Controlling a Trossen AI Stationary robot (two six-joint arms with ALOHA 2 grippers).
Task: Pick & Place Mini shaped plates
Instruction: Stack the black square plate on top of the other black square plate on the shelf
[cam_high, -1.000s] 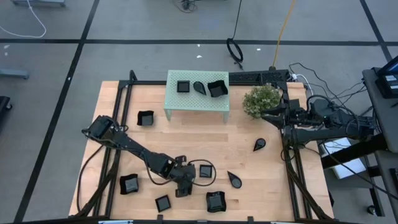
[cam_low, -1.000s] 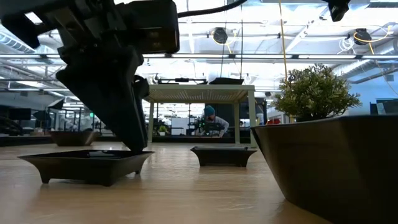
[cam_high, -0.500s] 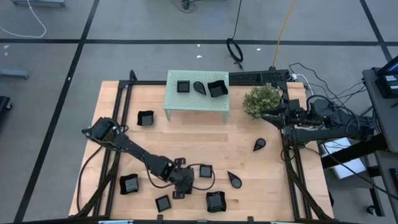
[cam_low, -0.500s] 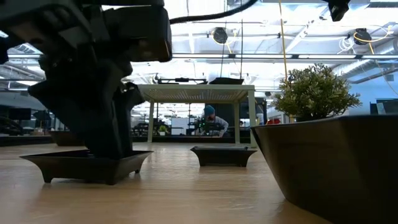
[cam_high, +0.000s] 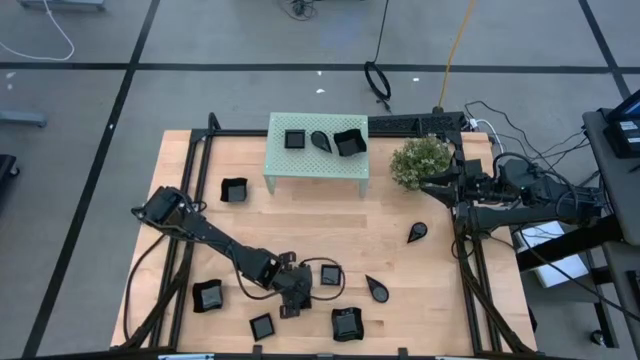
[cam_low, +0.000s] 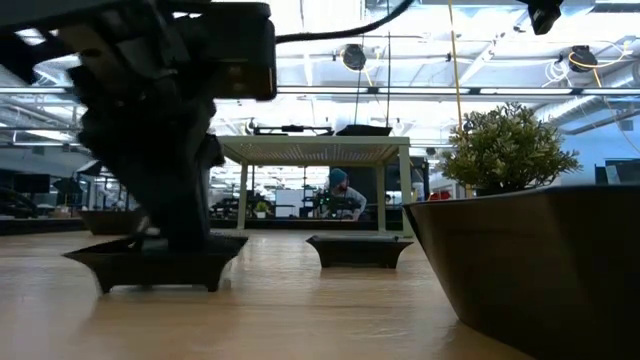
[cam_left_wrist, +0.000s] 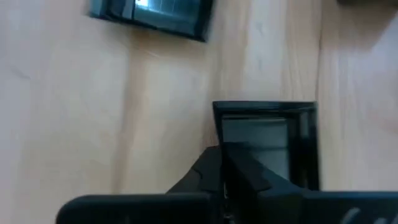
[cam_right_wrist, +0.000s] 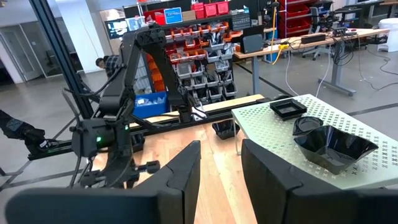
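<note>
My left gripper (cam_high: 304, 283) is shut on a small square black plate (cam_high: 329, 275) near the table's front middle; the same plate (cam_left_wrist: 267, 140) shows in the left wrist view. More mini shaped plates lie on the wood: squares (cam_high: 233, 189), (cam_high: 208, 295), (cam_high: 262, 326), (cam_high: 346, 323) and teardrops (cam_high: 378, 289), (cam_high: 417, 234). Three more stand on the mint-green stand (cam_high: 318, 165). My right gripper (cam_right_wrist: 217, 177) waits open and level at the table's right edge, beside the plant. My left gripper pinches the square plate's rim (cam_left_wrist: 219, 127) on the side toward the table's back, one finger (cam_left_wrist: 199, 177) outside the wall and one inside the dish. The fingers slant down from the table's left. The plate (cam_low: 155, 262) stands with its feet on the table.
The bushy plant (cam_high: 420, 160) stands at the back right, close to my right arm. A black frame rail (cam_high: 190, 160) runs around the table. A large dark plate (cam_low: 530, 260) fills the low view's right foreground. Bare wood lies in the table's middle (cam_high: 330, 220).
My left gripper has sunk onto the square plate and shut on its rim. In the low view the plate now shows narrower than before, as if turned a little on the table. The right arm kept still.
</note>
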